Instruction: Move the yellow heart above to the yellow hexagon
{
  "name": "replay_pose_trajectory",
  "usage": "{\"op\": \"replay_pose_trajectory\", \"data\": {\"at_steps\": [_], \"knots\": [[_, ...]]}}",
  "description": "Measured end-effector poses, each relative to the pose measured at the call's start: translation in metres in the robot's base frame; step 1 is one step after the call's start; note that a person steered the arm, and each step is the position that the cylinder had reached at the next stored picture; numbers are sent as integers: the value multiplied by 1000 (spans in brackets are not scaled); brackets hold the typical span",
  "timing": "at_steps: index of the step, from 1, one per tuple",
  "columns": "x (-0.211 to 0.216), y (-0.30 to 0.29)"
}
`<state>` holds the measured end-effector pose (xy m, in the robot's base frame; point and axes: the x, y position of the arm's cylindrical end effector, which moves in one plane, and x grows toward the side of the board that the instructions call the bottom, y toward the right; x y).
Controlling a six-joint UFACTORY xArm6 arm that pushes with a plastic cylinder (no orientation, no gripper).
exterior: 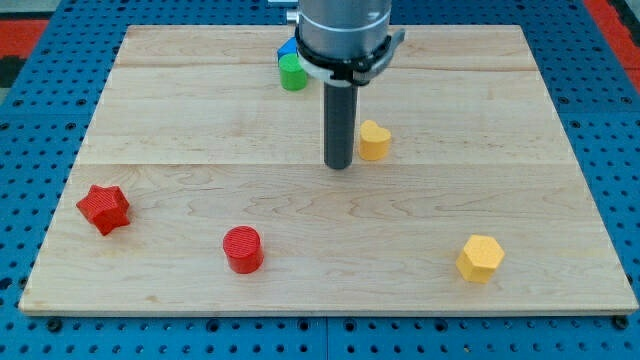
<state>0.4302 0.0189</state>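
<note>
The yellow heart lies near the middle of the wooden board, a little above centre. The yellow hexagon lies at the view's lower right. My tip rests on the board just left of the yellow heart and slightly below it, close to it but with a small gap showing. The hexagon is far from the tip, down and to the right.
A green cylinder and a blue block sit at the view's top, partly hidden behind the arm. A red star lies at the left edge. A red cylinder lies at the lower left.
</note>
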Motion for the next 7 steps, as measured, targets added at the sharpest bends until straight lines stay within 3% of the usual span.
{"op": "replay_pose_trajectory", "data": {"at_steps": [1,2,3,4,5,6,7], "knots": [[-21,13],[-26,122],[34,128],[56,254],[139,274],[187,237],[180,174]]}}
